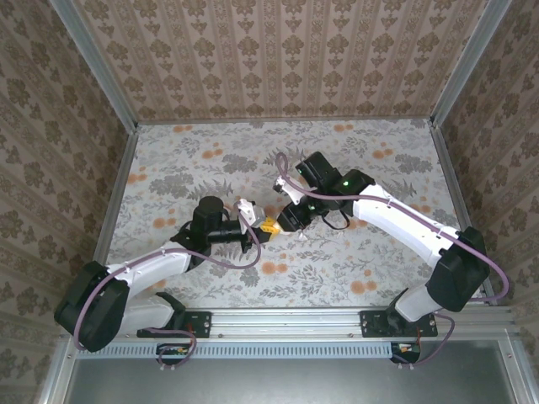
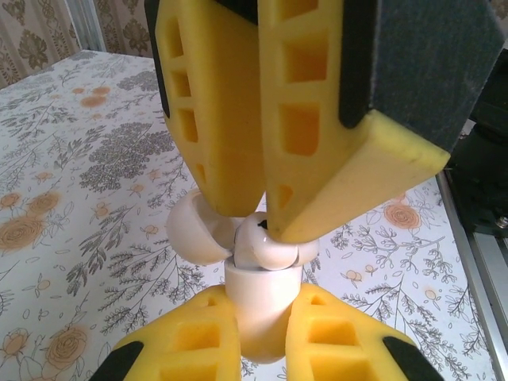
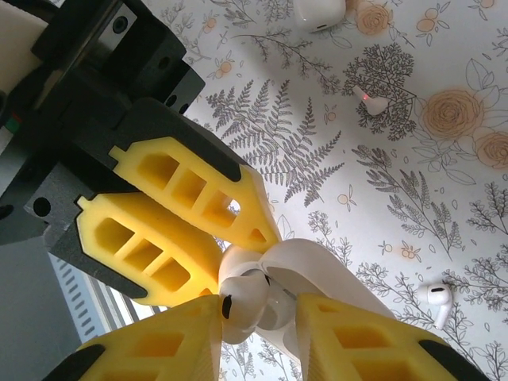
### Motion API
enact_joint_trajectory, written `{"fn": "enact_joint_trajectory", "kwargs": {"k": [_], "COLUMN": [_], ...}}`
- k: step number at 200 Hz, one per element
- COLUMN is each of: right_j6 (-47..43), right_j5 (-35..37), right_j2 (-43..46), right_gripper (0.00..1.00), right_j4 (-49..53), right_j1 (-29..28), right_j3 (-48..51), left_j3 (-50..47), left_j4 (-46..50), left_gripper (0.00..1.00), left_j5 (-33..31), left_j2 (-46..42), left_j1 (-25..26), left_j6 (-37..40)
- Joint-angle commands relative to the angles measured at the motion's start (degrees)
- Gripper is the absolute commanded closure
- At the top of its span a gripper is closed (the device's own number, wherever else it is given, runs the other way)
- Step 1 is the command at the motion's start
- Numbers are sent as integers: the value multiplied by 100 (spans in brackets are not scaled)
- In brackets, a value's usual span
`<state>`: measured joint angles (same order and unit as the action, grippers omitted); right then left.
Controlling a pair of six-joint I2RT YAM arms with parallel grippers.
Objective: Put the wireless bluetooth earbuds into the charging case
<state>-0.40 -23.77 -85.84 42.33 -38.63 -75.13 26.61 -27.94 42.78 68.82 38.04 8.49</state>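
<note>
My left gripper (image 2: 263, 298) is shut on the white body of the charging case (image 2: 262, 317), held above the table. Its open lid (image 2: 194, 234) hangs to the left. My right gripper (image 2: 260, 222) comes down from above, partly open around a white earbud (image 2: 266, 246) whose lower end sits at the case's mouth. In the right wrist view the right gripper (image 3: 258, 305) is partly open around that earbud (image 3: 244, 294) at the open case (image 3: 333, 278), with the left gripper (image 3: 242, 258) just behind. From above, the left gripper (image 1: 266, 225) and right gripper (image 1: 285, 220) meet mid-table.
A second earbud (image 3: 439, 300) lies on the floral cloth to the right. A tiny white bit with a red light (image 3: 373, 101) and a white rounded lump (image 3: 317, 12) lie farther off. Metal rails and patterned walls (image 1: 278, 50) ring the table.
</note>
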Motion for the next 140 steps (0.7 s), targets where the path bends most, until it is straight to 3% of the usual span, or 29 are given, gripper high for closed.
{"fn": "enact_joint_trajectory", "kwargs": {"k": [1, 59, 140], "right_j6": [-232, -256, -714], "right_j5": [600, 653, 80], "right_j2": [164, 259, 217], "right_gripper": [68, 67, 79], "right_j4": [114, 71, 118], "right_j1": [84, 119, 63], "right_j3": [52, 132, 143], "left_j3": [143, 186, 217], "left_j4": [-493, -440, -439], "left_gripper": [100, 100, 100], "left_j5": [547, 490, 477], "left_j2": [-228, -227, -229], "left_j1": [22, 28, 19], "left_j6": [-77, -58, -57]}}
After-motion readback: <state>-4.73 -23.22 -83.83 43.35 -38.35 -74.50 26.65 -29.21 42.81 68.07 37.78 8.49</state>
